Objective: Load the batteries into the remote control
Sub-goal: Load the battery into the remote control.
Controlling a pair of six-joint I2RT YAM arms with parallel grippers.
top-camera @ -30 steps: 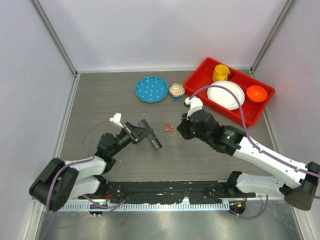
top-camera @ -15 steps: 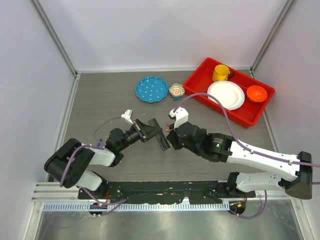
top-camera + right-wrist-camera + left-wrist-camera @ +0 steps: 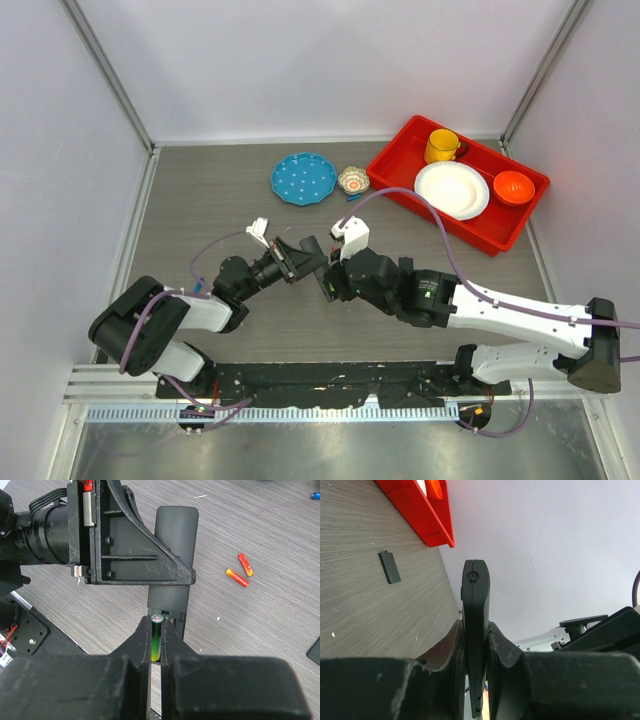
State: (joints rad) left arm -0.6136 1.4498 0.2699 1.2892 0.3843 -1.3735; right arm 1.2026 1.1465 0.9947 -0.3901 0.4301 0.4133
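Note:
My left gripper (image 3: pixel 305 262) is shut on the remote control (image 3: pixel 322 276), a slim black bar held above mid-table. In the left wrist view the remote control (image 3: pixel 476 600) stands edge-on between the fingers of the left gripper (image 3: pixel 476 632). My right gripper (image 3: pixel 156 623) is shut on a green battery (image 3: pixel 156 641), whose metal tip points at the remote control (image 3: pixel 173 535) and sits right at its open compartment end (image 3: pixel 170 614). From above, the right gripper (image 3: pixel 331 283) meets the remote's near end. Other batteries are in view.
Two small orange batteries (image 3: pixel 240 572) lie on the table to the right. A flat black cover piece (image 3: pixel 389 567) lies apart on the table. At the back are a blue plate (image 3: pixel 303 178), a small bowl (image 3: pixel 353 180) and a red tray (image 3: pixel 392 152) with crockery.
The right arm has swung left with the battery to the remote's end. The left gripper has carried the remote right and slightly back to meet it.

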